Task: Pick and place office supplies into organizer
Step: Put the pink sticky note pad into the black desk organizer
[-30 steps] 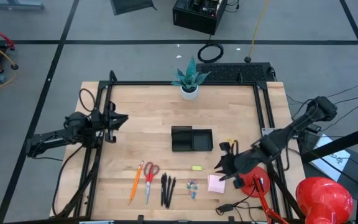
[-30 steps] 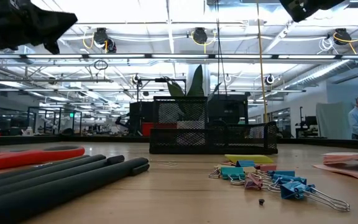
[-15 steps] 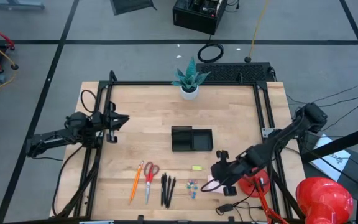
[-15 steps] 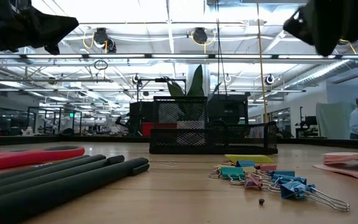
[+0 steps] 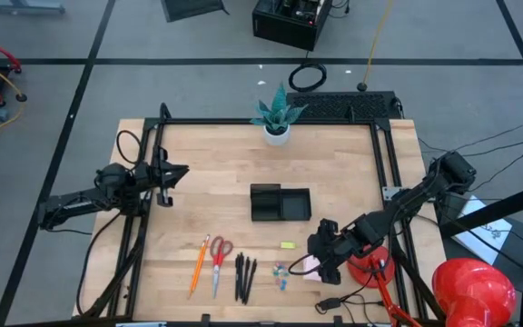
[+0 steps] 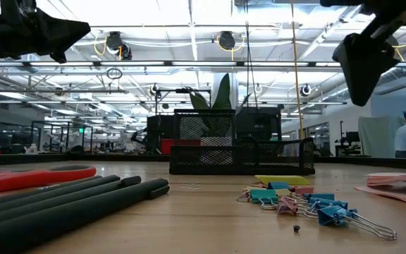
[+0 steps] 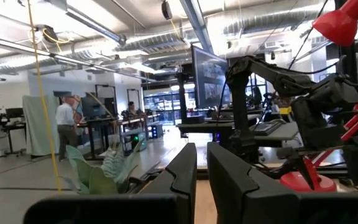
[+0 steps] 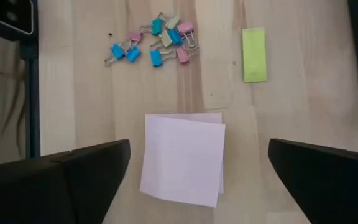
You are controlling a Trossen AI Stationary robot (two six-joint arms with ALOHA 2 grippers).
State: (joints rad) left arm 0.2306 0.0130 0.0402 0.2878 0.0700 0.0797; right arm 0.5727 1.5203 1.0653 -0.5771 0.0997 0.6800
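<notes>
High view: the right gripper (image 5: 320, 262) hovers over the pink sticky-note pad (image 5: 311, 267), which lies on the table's near right, well short of the organizer (image 5: 280, 203).

Right wrist view: fingers spread wide, nothing held; the pink sticky-note pad (image 8: 183, 158) lies flat between them, near-square, no marked long axis, slightly skewed. Judged light, thin, soft-leaved; grip opposite edges.

Left wrist view: the left gripper (image 7: 201, 180) waits nearly closed, empty.

Black compartmented organizer (image 5: 280, 203) sits upright at tabletop centre. At its 7 o'clock lie orange pencil (image 5: 197, 265), red-handled scissors (image 5: 218, 263) and four black pens (image 5: 245, 277), roughly parallel. Small clips (image 8: 152, 45) at 6 o'clock; yellow piece (image 8: 253, 54) beside; pink sticky-note pad (image 8: 183, 158) flat at 5 o'clock.
</notes>
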